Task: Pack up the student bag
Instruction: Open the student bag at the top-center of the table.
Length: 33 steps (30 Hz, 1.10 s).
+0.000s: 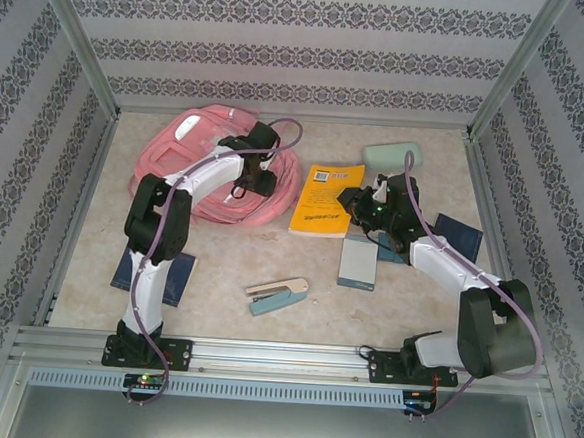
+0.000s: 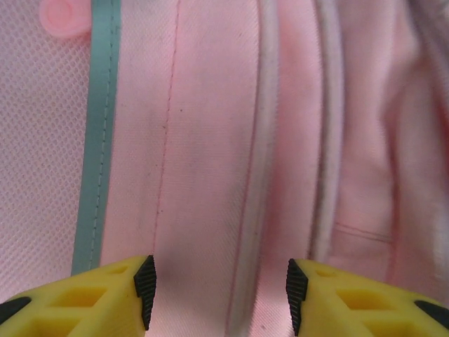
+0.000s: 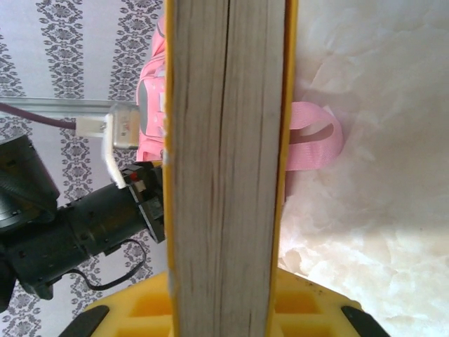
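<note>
At far left the student bag, book just right, stapler nearer

Left arm: ours, elbow raised, forearm reaching forward, wrist tipped down.
Left gripper: jaws parted.
Right arm: ours, folded low, reaching forward-left.
Right gripper: jaws clamped on the yellow book, held by its edge.

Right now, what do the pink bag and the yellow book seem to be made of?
The bag: woven cloth, matte, with weave, stitching and a mesh panel. The book: paper, its layered page edges showing, in a thin yellow cover, probably card.
</note>
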Each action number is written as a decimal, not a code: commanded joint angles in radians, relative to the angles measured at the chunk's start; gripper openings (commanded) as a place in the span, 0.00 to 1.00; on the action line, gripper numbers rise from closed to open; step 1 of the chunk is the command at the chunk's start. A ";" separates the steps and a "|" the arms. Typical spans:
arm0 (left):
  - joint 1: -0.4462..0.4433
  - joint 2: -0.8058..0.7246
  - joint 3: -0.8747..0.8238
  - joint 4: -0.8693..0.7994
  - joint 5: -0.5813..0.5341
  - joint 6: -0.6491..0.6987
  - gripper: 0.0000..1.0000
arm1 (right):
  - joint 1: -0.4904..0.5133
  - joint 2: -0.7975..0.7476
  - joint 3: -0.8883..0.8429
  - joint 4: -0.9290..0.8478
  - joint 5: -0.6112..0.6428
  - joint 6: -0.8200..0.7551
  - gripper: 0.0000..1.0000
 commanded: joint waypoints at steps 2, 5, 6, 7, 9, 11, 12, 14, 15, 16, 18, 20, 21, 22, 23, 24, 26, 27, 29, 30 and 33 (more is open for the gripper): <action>-0.029 0.038 0.024 -0.060 -0.088 0.065 0.44 | -0.011 -0.031 0.008 0.052 -0.002 -0.016 0.00; -0.035 0.034 0.019 -0.060 -0.101 0.063 0.06 | -0.010 -0.018 0.017 0.061 -0.012 -0.009 0.00; -0.035 0.023 0.019 -0.060 -0.103 0.058 0.00 | -0.010 -0.013 0.023 0.062 -0.016 -0.007 0.00; -0.036 0.005 0.020 -0.061 -0.099 0.050 0.00 | -0.010 -0.007 0.028 0.063 -0.024 -0.004 0.00; -0.035 -0.036 0.030 -0.068 -0.091 0.034 0.00 | -0.004 0.006 0.040 0.070 -0.037 -0.004 0.00; -0.034 -0.088 0.047 -0.074 -0.077 0.013 0.00 | 0.004 0.017 0.046 0.082 -0.033 -0.007 0.00; -0.033 -0.114 0.060 -0.079 -0.065 0.002 0.00 | 0.012 0.020 0.048 0.092 -0.025 -0.007 0.00; -0.026 -0.161 0.088 -0.092 -0.036 -0.020 0.00 | 0.030 0.024 0.049 0.111 0.004 -0.009 0.00; -0.018 -0.181 0.101 -0.097 -0.019 -0.030 0.00 | 0.039 0.027 0.051 0.124 0.022 -0.013 0.00; -0.012 -0.204 0.117 -0.100 0.001 -0.041 0.00 | 0.050 0.029 0.054 0.129 0.036 -0.019 0.00; 0.006 -0.242 0.138 -0.100 0.045 -0.063 0.00 | 0.071 0.035 0.067 0.134 0.059 -0.036 0.00; 0.027 -0.277 0.150 -0.091 0.087 -0.086 0.00 | 0.090 0.043 0.081 0.142 0.085 -0.050 0.00; 0.040 -0.293 0.153 -0.087 0.112 -0.096 0.00 | 0.097 0.048 0.086 0.145 0.093 -0.052 0.00; 0.053 -0.308 0.156 -0.079 0.149 -0.107 0.00 | 0.101 0.054 0.092 0.147 0.103 -0.051 0.00; 0.066 -0.317 0.159 -0.074 0.181 -0.113 0.00 | 0.104 0.064 0.100 0.149 0.107 -0.046 0.00; 0.072 -0.324 0.162 -0.073 0.200 -0.119 0.00 | 0.105 0.073 0.105 0.153 0.106 -0.040 0.00; 0.079 -0.331 0.170 -0.081 0.222 -0.114 0.00 | 0.111 0.098 0.121 0.168 0.095 -0.029 0.00; 0.080 -0.331 0.172 -0.085 0.225 -0.110 0.00 | 0.115 0.109 0.130 0.169 0.091 -0.031 0.00; 0.086 -0.335 0.171 -0.087 0.240 -0.123 0.00 | 0.124 0.125 0.144 0.157 0.091 -0.039 0.00; 0.094 -0.338 0.171 -0.086 0.254 -0.132 0.00 | 0.127 0.127 0.144 0.161 0.093 -0.037 0.00; 0.129 -0.353 0.161 -0.058 0.332 -0.178 0.00 | 0.130 0.129 0.138 0.180 0.108 -0.029 0.00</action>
